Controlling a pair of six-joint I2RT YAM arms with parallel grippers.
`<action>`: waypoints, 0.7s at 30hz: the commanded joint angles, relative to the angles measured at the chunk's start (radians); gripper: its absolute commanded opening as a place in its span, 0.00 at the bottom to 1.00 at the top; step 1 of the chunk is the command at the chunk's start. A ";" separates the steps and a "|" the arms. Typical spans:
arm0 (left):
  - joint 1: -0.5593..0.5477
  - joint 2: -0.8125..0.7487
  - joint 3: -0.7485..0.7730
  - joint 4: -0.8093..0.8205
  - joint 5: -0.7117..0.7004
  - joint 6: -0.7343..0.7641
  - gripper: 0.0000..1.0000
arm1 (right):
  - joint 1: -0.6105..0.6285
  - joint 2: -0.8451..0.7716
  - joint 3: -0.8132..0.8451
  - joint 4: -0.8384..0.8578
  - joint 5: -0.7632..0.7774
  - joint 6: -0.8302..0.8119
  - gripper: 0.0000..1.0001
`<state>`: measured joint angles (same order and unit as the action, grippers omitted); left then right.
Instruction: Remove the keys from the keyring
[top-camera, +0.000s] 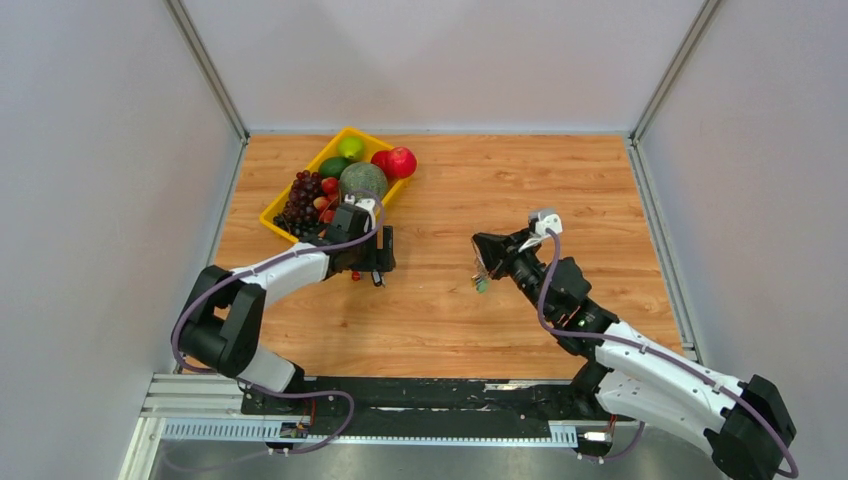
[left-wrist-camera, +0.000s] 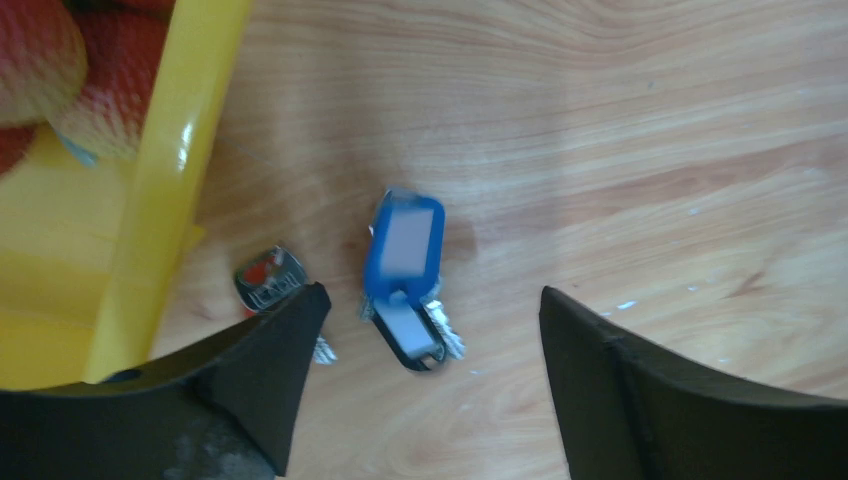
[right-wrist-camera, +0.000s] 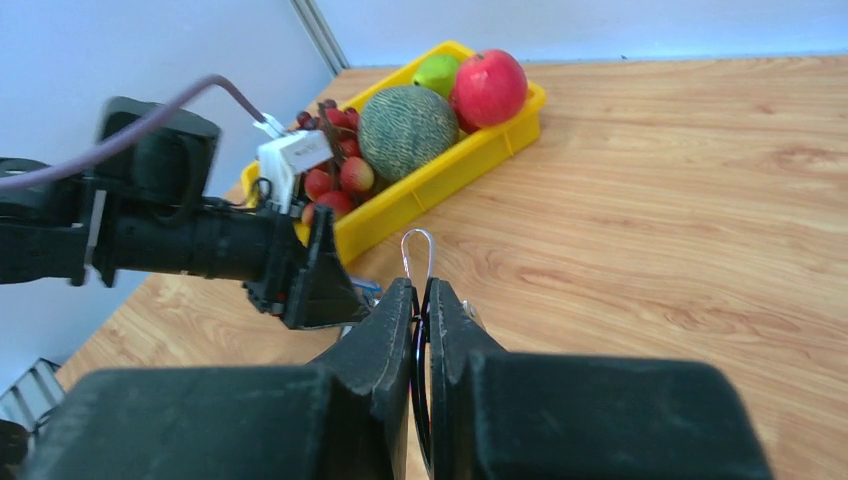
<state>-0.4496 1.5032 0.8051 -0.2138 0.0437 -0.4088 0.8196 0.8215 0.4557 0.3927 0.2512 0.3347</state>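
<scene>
Beside the tray (left-wrist-camera: 150, 200), left fingers (left-wrist-camera: 270, 370) gape over keys (left-wrist-camera: 405, 270); right fingers (right-wrist-camera: 385, 340) pinch the keyring (right-wrist-camera: 418, 232).

Light level: bright and even in all three of my views.
Source: diffuse, from above.
Shadows: soft and faint on the table (top-camera: 450, 320), close under my arms.
Glare: white streak on the yellow tray (left-wrist-camera: 180, 150) wall at 10 o'clock in my left wrist view; pale sheen on the keyring (right-wrist-camera: 418, 245).
Blur: blue tag (left-wrist-camera: 403, 245) smeared; fruit (left-wrist-camera: 40, 50) at 11 o'clock defocused.
Underexposed: right gripper (right-wrist-camera: 422, 290) at 6 o'clock, near-black, little surface detail.
</scene>
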 joint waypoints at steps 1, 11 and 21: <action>0.002 -0.110 -0.060 0.126 0.036 -0.004 0.96 | -0.054 0.054 0.039 -0.018 -0.084 -0.003 0.00; 0.002 -0.446 -0.184 0.088 0.082 -0.009 1.00 | -0.362 0.411 0.095 0.245 -0.741 0.255 0.00; 0.003 -0.575 -0.252 0.093 0.071 -0.005 1.00 | -0.684 0.908 0.243 0.432 -0.939 0.456 0.28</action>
<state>-0.4496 0.9363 0.5701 -0.1448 0.1051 -0.4179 0.2066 1.6409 0.6212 0.7265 -0.6113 0.7273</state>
